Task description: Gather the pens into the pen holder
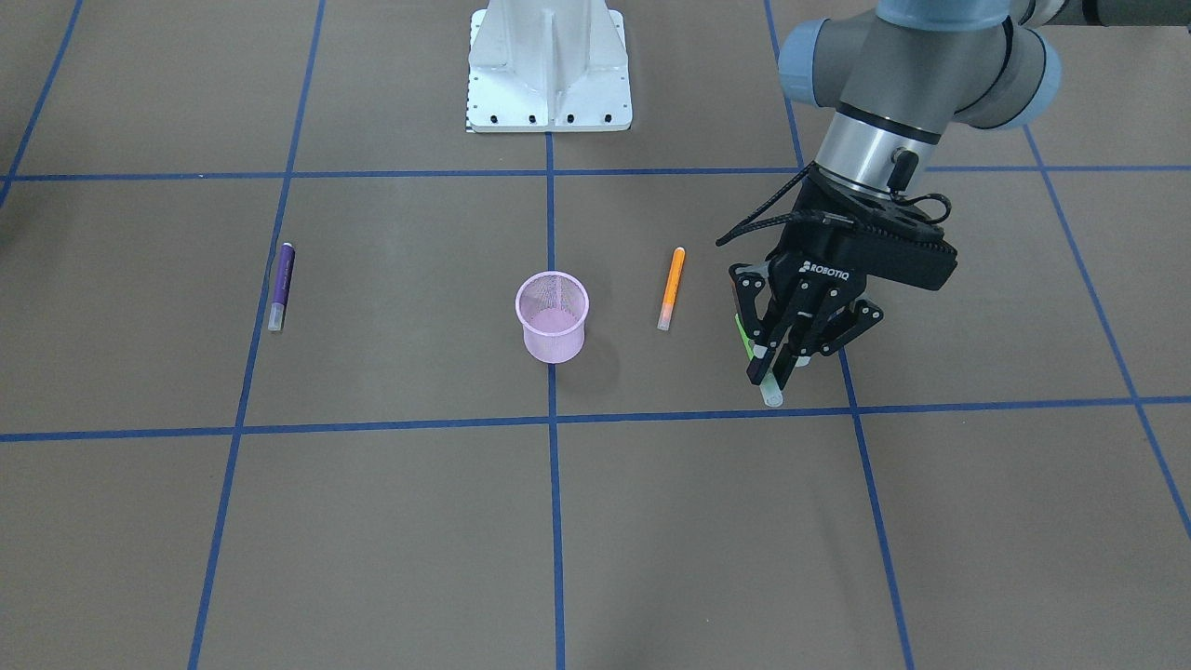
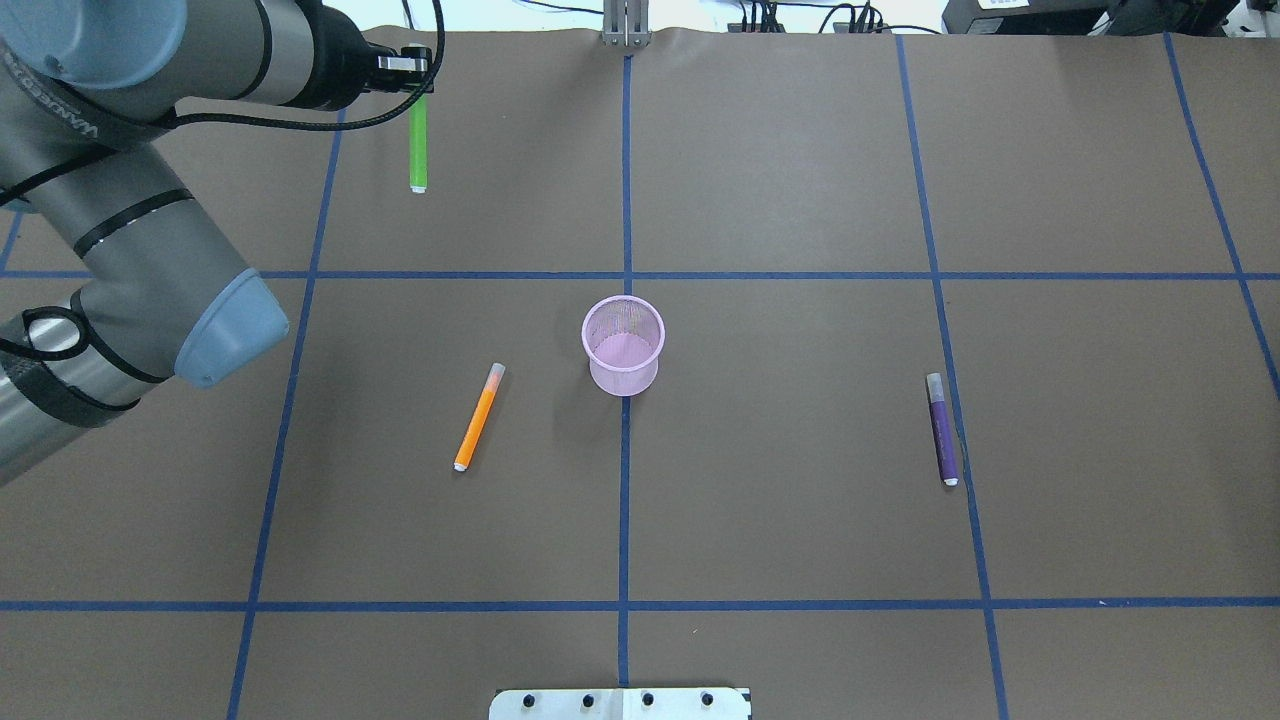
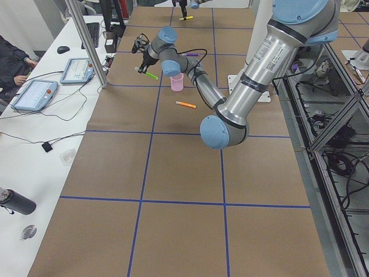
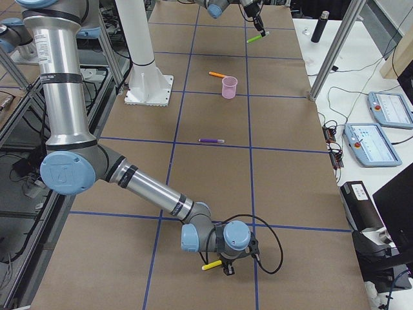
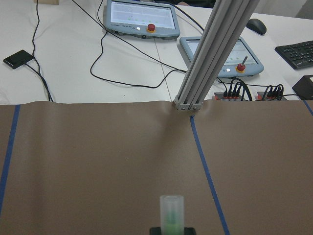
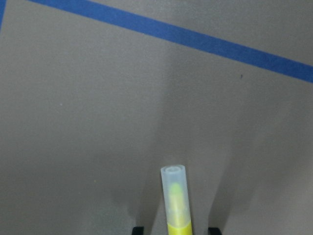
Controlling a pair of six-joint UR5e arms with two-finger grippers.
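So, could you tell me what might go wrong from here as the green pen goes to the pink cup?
1. The left hand grips the green pen near its capped end, so the long free part may swing or slip in transit.
2. The orange pen lies between that hand and the pen holder; a low path might knock it.
3. The pen holder is a small free-standing mesh cup, and a pen catching its rim could tip it.
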